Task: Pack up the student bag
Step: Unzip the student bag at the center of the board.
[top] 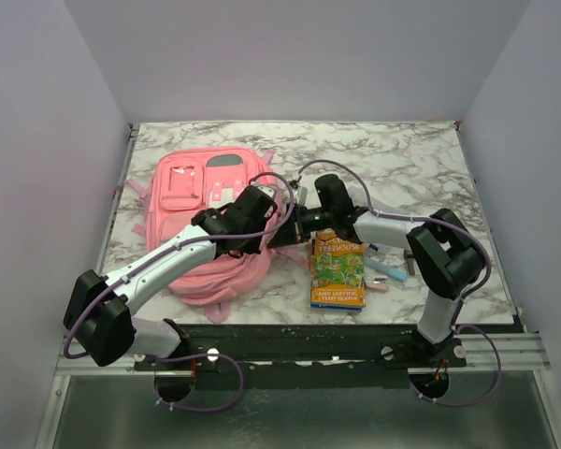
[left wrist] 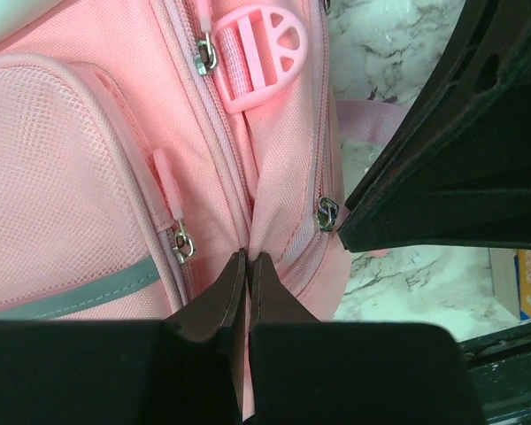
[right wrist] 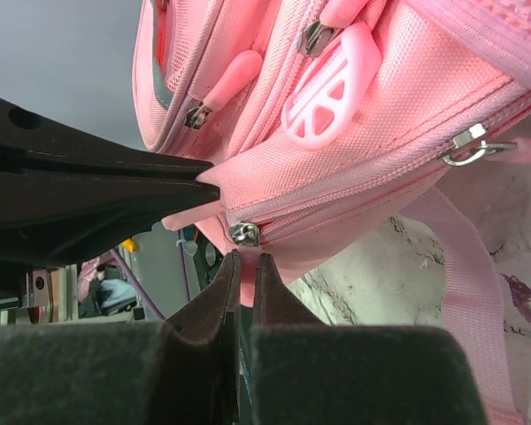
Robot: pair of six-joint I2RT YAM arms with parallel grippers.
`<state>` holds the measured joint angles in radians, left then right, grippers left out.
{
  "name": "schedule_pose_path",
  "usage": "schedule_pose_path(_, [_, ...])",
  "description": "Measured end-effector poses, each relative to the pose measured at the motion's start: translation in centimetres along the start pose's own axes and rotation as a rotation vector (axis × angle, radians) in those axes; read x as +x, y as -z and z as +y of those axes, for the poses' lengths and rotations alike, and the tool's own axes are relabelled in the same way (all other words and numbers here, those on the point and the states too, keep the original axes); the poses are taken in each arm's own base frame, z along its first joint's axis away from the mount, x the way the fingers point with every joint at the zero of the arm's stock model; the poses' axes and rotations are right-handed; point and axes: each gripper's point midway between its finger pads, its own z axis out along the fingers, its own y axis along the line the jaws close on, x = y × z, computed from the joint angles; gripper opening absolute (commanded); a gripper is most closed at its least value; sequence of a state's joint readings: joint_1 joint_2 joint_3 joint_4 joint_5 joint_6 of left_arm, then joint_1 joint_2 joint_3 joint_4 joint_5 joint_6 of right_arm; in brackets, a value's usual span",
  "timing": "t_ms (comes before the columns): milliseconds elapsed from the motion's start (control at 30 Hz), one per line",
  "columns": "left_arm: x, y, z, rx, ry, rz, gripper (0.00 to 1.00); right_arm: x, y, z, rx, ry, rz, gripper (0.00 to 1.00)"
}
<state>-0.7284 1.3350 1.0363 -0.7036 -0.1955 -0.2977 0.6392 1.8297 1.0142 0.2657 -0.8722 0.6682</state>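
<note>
The student bag (top: 182,201) lies flat on the left half of the marble table, a large pink backpack with grey-trimmed pockets. Both grippers meet at its right edge. My left gripper (left wrist: 249,258) is shut on a fold of the pink fabric beside a zip seam. My right gripper (right wrist: 247,259) is shut on the pink pull tab hanging from a metal zip slider (right wrist: 245,233) at the bag's corner. That same slider (left wrist: 327,212) shows in the left wrist view, right by the right gripper's black body (left wrist: 451,168). In the top view the fingertips of the left one are hidden under the wrist.
A colourful book (top: 338,269) lies on the table right of the bag, under the right forearm. A light blue pen-like item (top: 390,271) and a pink one lie beside it. A pink strap (right wrist: 465,266) trails over the marble.
</note>
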Motion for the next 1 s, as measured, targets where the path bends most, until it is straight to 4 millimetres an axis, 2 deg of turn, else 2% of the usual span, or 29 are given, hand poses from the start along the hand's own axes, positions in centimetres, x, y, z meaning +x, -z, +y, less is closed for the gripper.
schedule_pose_path(167, [-2.0,0.6,0.3,-0.014,0.097,-0.043,0.0,-0.9,0.5,0.7,0.003,-0.005,-0.039,0.01])
schedule_pose_path(400, [-7.4,1.7,-0.3,-0.003,0.214,-0.116,0.0,-2.6,1.2,2.8,0.032,-0.002,-0.174,0.01])
schedule_pose_path(533, [-8.3,1.7,-0.2,-0.017,0.24,-0.103,0.0,-3.0,1.2,2.6,0.057,-0.024,-0.254,0.01])
schedule_pose_path(700, [-10.0,1.1,-0.2,-0.045,0.258,-0.113,0.0,-2.3,0.9,2.4,0.076,-0.041,-0.275,0.01])
schedule_pose_path(867, [-12.7,1.3,0.3,-0.073,0.31,-0.216,0.0,-0.7,0.3,4.9,-0.021,-0.066,-0.221,0.01])
schedule_pose_path(1000, [-13.3,1.4,0.5,-0.078,0.343,-0.243,0.0,0.1,0.4,5.3,-0.051,-0.115,-0.233,0.01])
